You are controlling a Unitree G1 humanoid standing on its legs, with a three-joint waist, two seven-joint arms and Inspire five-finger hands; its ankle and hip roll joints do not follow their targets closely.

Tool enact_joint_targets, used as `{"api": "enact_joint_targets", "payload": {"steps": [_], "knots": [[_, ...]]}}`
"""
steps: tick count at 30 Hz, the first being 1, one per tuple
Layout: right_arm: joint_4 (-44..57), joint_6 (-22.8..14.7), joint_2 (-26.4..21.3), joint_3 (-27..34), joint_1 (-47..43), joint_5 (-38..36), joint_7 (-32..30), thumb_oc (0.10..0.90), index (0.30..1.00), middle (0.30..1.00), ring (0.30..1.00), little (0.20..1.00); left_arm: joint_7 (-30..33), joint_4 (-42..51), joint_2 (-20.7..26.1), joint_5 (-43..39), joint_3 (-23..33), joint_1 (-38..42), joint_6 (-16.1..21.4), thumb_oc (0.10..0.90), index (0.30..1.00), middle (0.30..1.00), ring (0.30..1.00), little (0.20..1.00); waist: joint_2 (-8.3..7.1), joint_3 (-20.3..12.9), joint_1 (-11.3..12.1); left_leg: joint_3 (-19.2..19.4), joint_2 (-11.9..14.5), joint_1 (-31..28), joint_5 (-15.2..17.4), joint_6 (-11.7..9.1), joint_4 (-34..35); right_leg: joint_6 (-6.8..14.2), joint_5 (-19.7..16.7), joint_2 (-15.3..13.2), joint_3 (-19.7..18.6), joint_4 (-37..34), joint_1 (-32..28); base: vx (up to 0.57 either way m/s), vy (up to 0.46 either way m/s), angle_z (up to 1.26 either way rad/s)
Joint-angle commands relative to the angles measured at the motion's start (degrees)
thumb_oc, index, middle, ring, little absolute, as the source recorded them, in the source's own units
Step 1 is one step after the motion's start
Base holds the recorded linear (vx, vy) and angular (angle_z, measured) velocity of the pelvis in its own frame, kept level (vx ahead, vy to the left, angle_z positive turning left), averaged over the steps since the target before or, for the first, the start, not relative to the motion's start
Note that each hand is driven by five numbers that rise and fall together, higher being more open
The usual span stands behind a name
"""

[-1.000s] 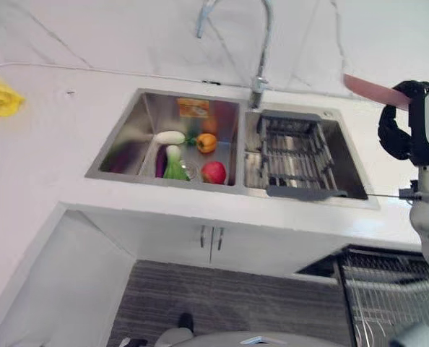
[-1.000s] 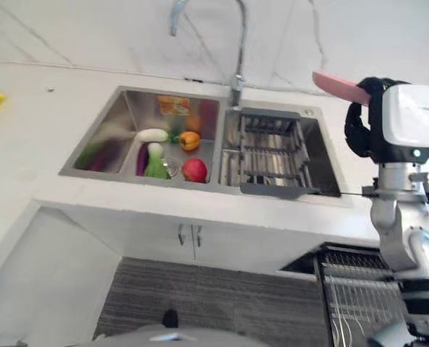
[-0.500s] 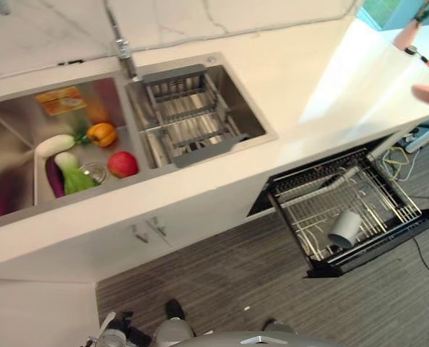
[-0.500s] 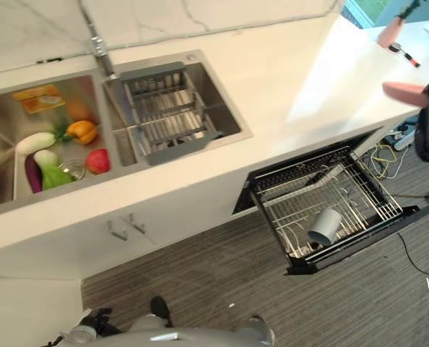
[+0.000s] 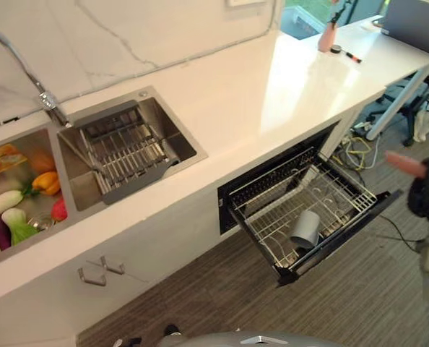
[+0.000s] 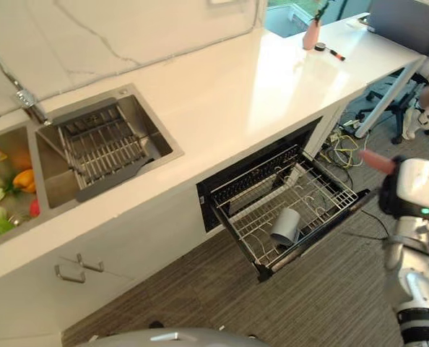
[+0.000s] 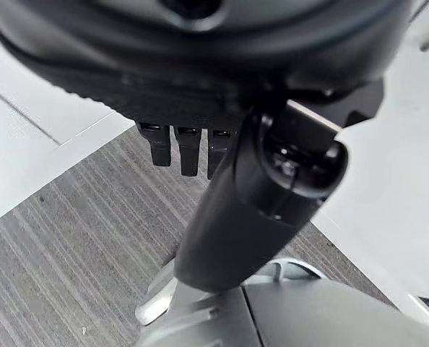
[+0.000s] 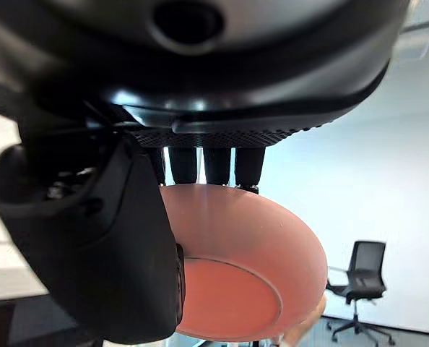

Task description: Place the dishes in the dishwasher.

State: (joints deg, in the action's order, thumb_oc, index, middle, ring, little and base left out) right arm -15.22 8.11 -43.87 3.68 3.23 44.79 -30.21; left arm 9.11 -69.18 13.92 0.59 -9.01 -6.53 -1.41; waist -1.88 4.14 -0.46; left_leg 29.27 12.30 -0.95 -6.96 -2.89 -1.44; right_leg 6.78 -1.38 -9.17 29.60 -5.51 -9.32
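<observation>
Dish in question is a pink bowl (image 8: 247,278), and my right hand (image 8: 92,238) is clamped on it: thumb against the outside, fingers (image 8: 216,165) curled over the rim from the other side. In the eye views that hand (image 6: 391,195) is raised at the right, beyond the outer corner of the dishwasher rack (image 5: 308,210), with the bowl's rim (image 5: 404,163) sticking out above it, well apart from the rack and off to its side.

My left hand (image 7: 250,195) hangs over grey striped floor (image 7: 63,246), holding nothing, its fingers (image 7: 180,148) straight and relaxed, thumb apart from them.

Below the white tabletop (image 5: 222,101) the dishwasher rack is pulled out over the floor. A grey cup (image 5: 306,229) lies on its side in the wire grid, near the rack's front edge. I cannot make out any other dish in it.

Further left along the tabletop is a double sink (image 5: 92,163). Its nearer basin holds a grey drain basket (image 5: 120,152); the farther basin holds toy vegetables (image 5: 27,206), orange, red, white, green and purple among them. A tap (image 5: 45,97) stands behind the sink. At the tabletop's far end stands a pink bottle (image 5: 328,35).
</observation>
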Motion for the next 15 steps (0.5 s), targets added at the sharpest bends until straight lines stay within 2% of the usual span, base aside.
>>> {"api": "enact_joint_targets", "payload": {"steps": [1,6,15], "knots": [[9.1,-4.2,-7.8,1.1,-10.5,1.3,-2.5,0.4,0.3,0.3,0.3,0.3,-1.7,1.2,-6.1,-0.4,-2.8,6.5,3.2,0.8,0.9,0.9,0.9,0.9,1.3,-0.2,2.6,0.1,1.6,-1.6,1.7,-3.5,5.6,3.8,4.0,-0.6,-0.5,0.5,-0.5,0.0,-0.075,-0.1],[9.0,-6.8,-7.9,-5.7,-13.6,1.6,-0.3,0.4,0.3,0.3,0.3,0.3,-1.9,0.5,-6.0,0.9,-3.4,6.3,3.3,0.8,0.9,0.9,0.9,0.9,2.03,0.2,2.8,-0.6,1.9,-1.7,0.8,-4.0,5.6,3.2,4.5,0.0,-0.1,0.5,-1.1,0.01,-0.044,0.12],[2.7,-7.8,-6.3,-13.1,-13.9,4.5,1.8,0.4,0.3,0.3,0.3,0.3,-2.3,-1.3,-5.7,4.6,-3.4,4.6,3.5,0.8,0.9,0.9,0.9,0.9,2.45,0.1,3.9,-2.2,0.7,-1.8,2.1,-3.6,5.9,3.3,3.3,-0.9,1.4,0.5,-1.6,0.02,0.02,0.2]]}}
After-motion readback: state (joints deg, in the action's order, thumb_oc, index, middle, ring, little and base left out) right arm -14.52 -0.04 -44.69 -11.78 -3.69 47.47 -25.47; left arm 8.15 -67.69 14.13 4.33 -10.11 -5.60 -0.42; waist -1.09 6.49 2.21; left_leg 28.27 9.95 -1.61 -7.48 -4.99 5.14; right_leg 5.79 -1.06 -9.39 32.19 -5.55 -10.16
